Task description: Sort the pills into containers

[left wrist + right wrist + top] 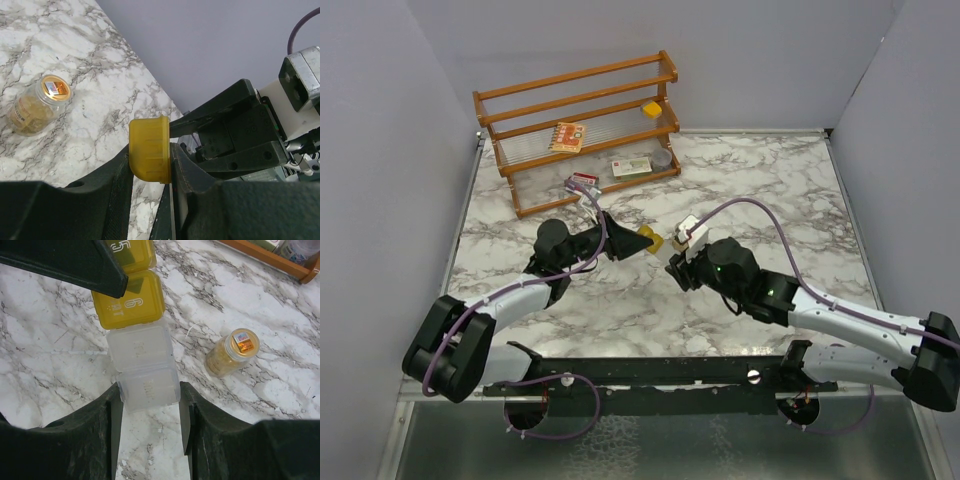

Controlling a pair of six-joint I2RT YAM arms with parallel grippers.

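A pill organiser strip hangs between my two grippers above the marble table (770, 190). It has yellow compartments (129, 299) marked 5 and 6 and two clear ones (145, 367). My left gripper (150, 160) is shut on the yellow end box (149, 147), seen in the top view as the yellow end (656, 242). My right gripper (148, 405) is shut on the last clear compartment. A round amber jar (232, 352) with a gold lid stands on the marble to the right of the strip, and the left wrist view shows the jar (37, 105) too. Loose pills are out of view.
A wooden rack (580, 130) stands at the back left. It holds a small yellow box (651, 108), printed card packets (567, 136), and a grey tin (662, 157). Another packet (583, 182) lies on its bottom shelf. Grey walls close in the table.
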